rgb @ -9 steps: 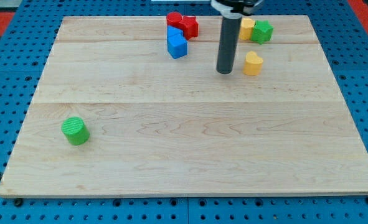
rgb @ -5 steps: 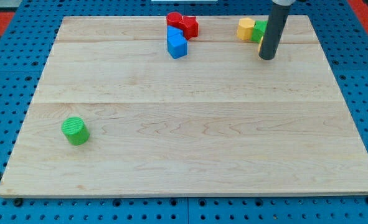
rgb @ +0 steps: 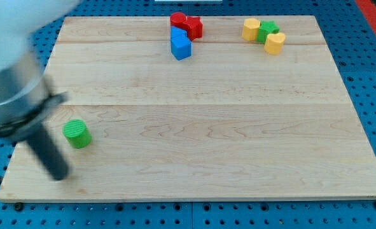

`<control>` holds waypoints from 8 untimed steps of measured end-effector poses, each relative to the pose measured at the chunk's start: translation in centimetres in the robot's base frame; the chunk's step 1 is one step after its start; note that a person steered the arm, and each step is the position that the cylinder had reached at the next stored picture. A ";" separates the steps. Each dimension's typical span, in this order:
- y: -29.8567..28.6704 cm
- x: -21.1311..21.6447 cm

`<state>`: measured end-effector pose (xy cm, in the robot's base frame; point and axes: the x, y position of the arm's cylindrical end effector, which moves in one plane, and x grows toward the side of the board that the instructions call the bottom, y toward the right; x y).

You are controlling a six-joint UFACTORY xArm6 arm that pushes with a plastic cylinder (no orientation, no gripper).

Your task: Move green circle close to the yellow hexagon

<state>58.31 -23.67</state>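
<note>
A big wooden board point(rgb: 194, 127) lies on a blue table full of little holes point(rgb: 372, 76). There are eight blocks on the board.

One green circle point(rgb: 77, 133) sits by itself near the view's left side, low down. It is far away from all the other blocks.

My tip point(rgb: 59, 175) is down near the view's bottom left corner. It is just below the green circle and a little to the view's left of it. It looks close to the circle, but there is a small gap of bare wood between them. The rod is blurry and leans up toward the view's top left. The rod has nothing to open or close, and it holds nothing.

At the view's top right there are three blocks bunched together. One is the yellow hexagon point(rgb: 251, 28). One green block point(rgb: 267, 30) touches it on the view's right; its shape is hard to tell. One more yellow block point(rgb: 275, 43) sits just below the green one, touching it.

At the view's top middle there are four more blocks. Two are red: a round red one point(rgb: 177, 20) and another red one point(rgb: 193, 27) right beside it. Two blue blocks sit just below them.
</note>
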 end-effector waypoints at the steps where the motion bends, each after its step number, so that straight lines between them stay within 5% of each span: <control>1: -2.2 -3.4; 5: 11.5 -12.3; 7: 25.9 -16.2; 8: 23.7 -14.3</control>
<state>44.02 0.04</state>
